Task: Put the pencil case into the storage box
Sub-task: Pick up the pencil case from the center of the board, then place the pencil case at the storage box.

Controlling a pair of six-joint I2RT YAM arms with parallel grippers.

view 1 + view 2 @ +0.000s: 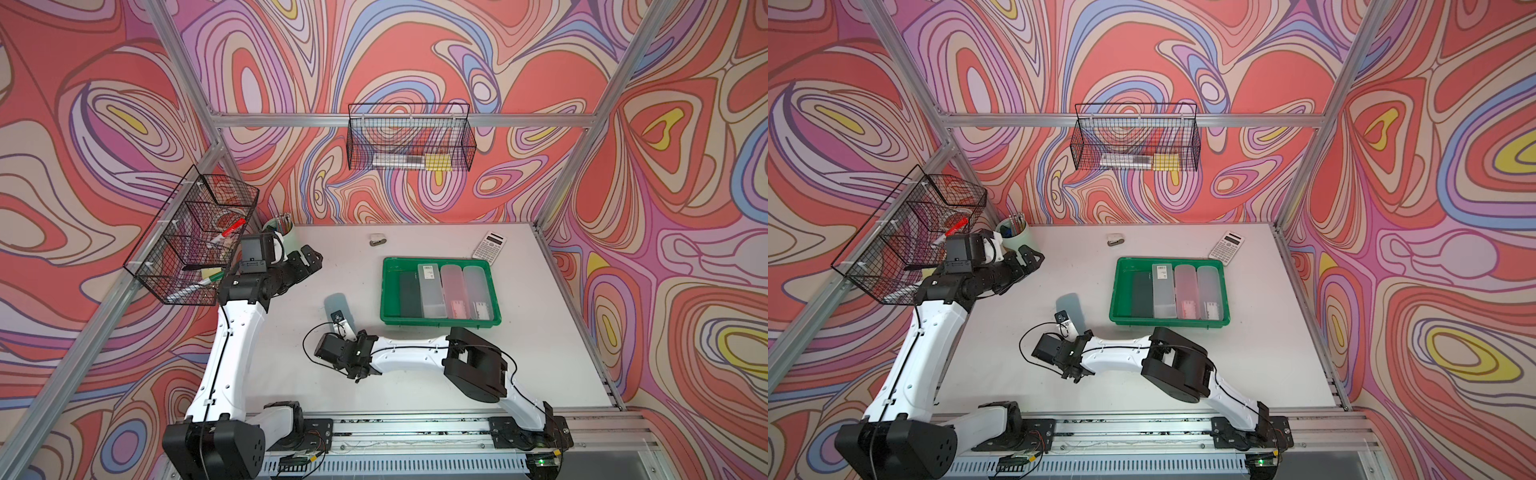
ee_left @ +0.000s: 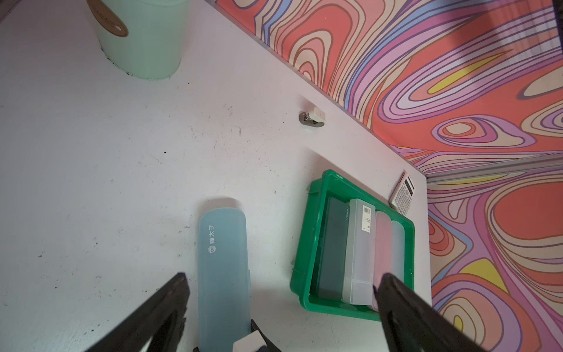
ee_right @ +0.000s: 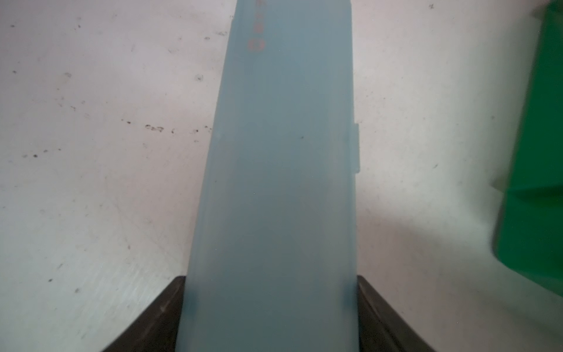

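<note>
Right gripper (image 3: 271,280) clamped on pencil case (image 3: 283,137) end, mid-desk. Storage box (image 1: 436,322) holds four already: fifth may perch atop, slide off.

Right wrist view: pencil case (image 3: 274,183) runs off 2 edges (both ends unseen); storage box (image 3: 536,183) blurred, cropped

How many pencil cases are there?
5. Four lie abreast in the storage box: a black case, a clear case, a pink case and a pale case. The blue pencil case, outside it, is gripped by the right end effector.
</note>
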